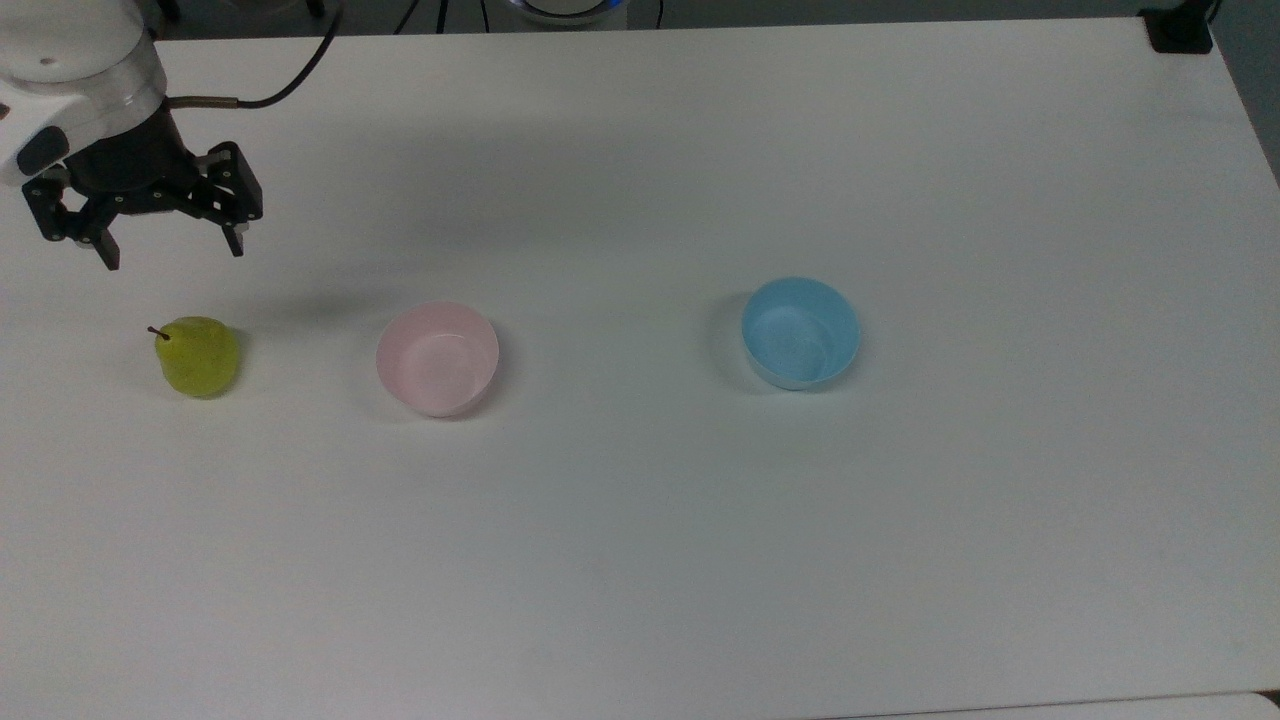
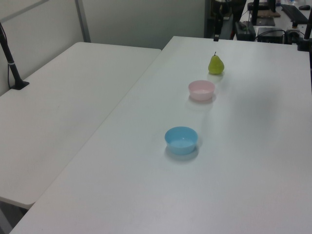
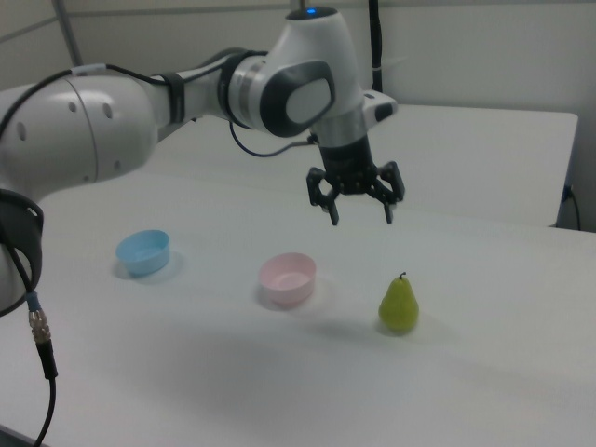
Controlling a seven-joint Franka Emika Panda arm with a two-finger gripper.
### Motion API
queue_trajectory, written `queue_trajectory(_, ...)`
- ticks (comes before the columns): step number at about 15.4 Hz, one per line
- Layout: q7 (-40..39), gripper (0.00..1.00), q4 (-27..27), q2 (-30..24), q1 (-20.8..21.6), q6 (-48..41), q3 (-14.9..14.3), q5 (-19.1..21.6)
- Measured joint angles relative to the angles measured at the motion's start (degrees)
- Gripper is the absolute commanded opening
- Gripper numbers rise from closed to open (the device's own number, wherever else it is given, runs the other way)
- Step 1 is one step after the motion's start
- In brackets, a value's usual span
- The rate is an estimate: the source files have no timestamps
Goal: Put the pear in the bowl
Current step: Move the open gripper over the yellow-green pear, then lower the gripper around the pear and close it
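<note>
Glossy white arm (image 3: 112, 116), grey joints, black tool (image 3: 361, 214).

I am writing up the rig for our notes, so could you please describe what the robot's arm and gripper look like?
The arm is built of rounded glossy white segments with dark grey joint rings and a grey oval panel near the wrist. A thin black cable runs to the wrist. The gripper is black, with open linkage bars and two slim fingers. A small blue light glows on top of the arm.
</note>
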Motion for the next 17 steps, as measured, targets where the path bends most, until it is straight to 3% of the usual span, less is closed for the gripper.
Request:
queue_trajectory(10, -1.77, 1.0, -0.29, 9.04, -3.06, 6.75, -0.03, -0.2)
queue_trajectory(17, -1.77, 0.94, -0.29, 10.41, -3.19, 7.94, -0.02, -0.2)
